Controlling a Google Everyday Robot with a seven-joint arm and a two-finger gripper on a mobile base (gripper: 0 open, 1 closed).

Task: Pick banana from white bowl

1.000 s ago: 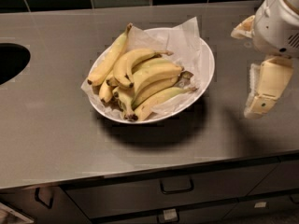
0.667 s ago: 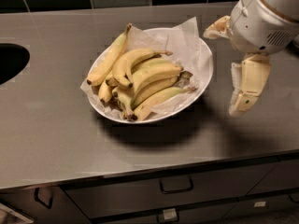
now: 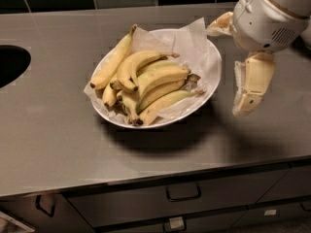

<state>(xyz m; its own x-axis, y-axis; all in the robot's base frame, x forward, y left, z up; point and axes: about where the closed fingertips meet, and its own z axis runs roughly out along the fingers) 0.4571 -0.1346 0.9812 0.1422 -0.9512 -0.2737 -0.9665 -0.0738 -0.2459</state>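
Note:
The white bowl (image 3: 212, 89) is wide, shallow and lined with crumpled white paper; it stands in the middle of the grey counter. It holds several bananas. The banana (image 3: 113, 60), long, nearly straight and pale yellow, lies along the bowl's left side with its thin stem pointing to the back. Shorter curved bananas (image 3: 160, 76) are piled to its right. My gripper (image 3: 226, 72) hangs at the bowl's right rim, open and empty. One finger (image 3: 219, 25) is at the back, the other finger (image 3: 250, 85) nearer the front. It is well to the right of the banana.
A dark sink opening (image 3: 9, 65) is cut into the counter at the far left. Dark tiles run along the back wall. Drawers with handles (image 3: 183, 193) sit below the counter's front edge.
My gripper has moved left, from the counter's right edge to the bowl's right rim. The bowl and bananas have not moved.

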